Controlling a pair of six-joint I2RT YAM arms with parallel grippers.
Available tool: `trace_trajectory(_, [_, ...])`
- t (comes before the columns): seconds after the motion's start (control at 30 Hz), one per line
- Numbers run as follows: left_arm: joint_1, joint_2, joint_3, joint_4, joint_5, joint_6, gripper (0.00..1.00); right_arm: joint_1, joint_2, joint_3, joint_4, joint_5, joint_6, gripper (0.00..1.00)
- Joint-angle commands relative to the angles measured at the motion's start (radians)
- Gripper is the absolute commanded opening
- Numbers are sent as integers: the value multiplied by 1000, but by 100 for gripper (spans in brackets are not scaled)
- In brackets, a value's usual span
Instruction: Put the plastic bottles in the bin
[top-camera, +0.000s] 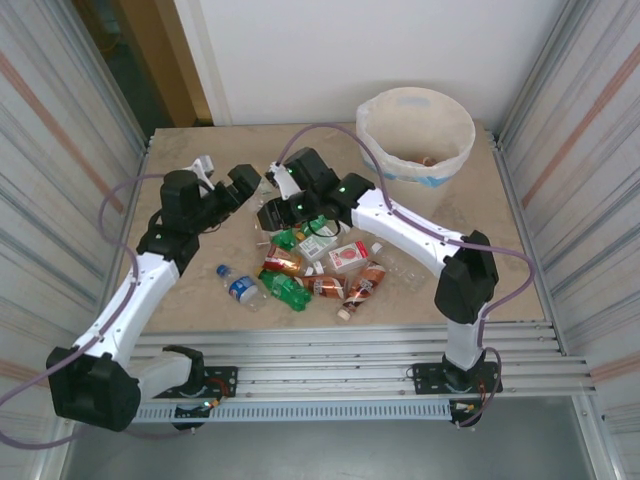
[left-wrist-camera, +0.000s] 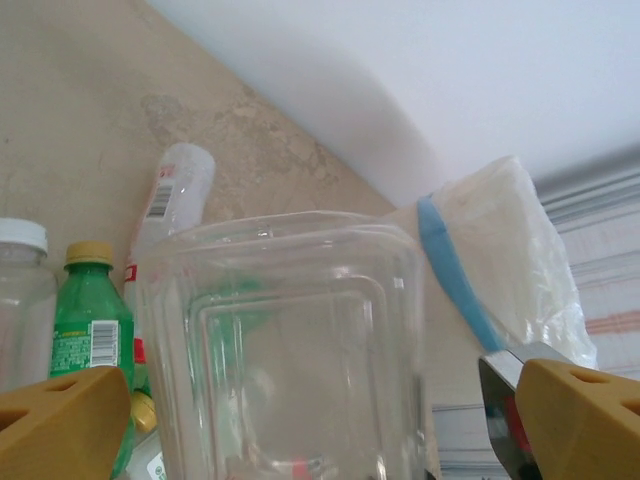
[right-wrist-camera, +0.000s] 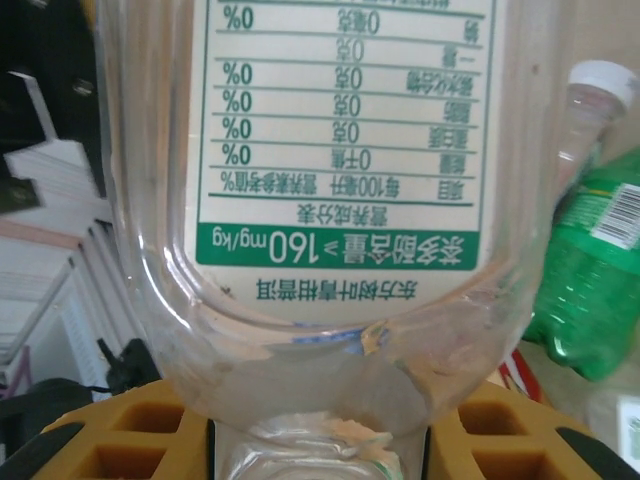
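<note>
A clear plastic bottle (right-wrist-camera: 330, 300) with a white and green label stands between my two grippers, above the back of the table. My right gripper (right-wrist-camera: 320, 440) is shut on its narrow neck end, with a yellow finger pressed to each side. My left gripper (left-wrist-camera: 300, 400) is open around the bottle's square base (left-wrist-camera: 290, 340), and its fingers (left-wrist-camera: 60, 425) stand well clear of the plastic. In the top view the left gripper (top-camera: 245, 184) and right gripper (top-camera: 272, 210) nearly meet. The cream bin (top-camera: 465, 140) with its white bag stands at the back right.
Several more bottles lie in a pile in front of the grippers: a green one (top-camera: 290, 292), a blue-capped one (top-camera: 240, 288) and brown ones (top-camera: 365, 285). A green bottle (left-wrist-camera: 90, 320) and a clear one (left-wrist-camera: 170, 200) are nearby. The bag's blue edge (left-wrist-camera: 450, 270) is close behind.
</note>
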Motion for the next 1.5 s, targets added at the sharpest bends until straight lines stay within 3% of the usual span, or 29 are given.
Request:
trace_trajectory(0.0, [-5,-101,41,21,-9,97,99,-23,-94,56,-91,90,-63,11])
trace_trajectory(0.23, [-8,-261,-8,14,-133,209,99,-105,-188,165,-246,200,-141,9])
trace_trajectory(0.43, [-6,-350,-70,5,-230,260,99,-246,-217,308,-419,264,-227,7])
trace_trajectory(0.67, [-5,-358,-79,-34,-256,278,99,-475,-199,392,-541,155,-290,5])
trace_trajectory(0.93, [-5,-341,-86,-46,-260,279,99,-623,-143,444,-602,87,-357,3])
trace_trajectory(1.23, [-4,-328,-90,-60,-266,285,99,-720,-29,505,-639,76,-395,3])
trace_trajectory(1.47, [-3,-323,-94,-65,-274,284,99,-730,94,613,-700,147,-442,6])
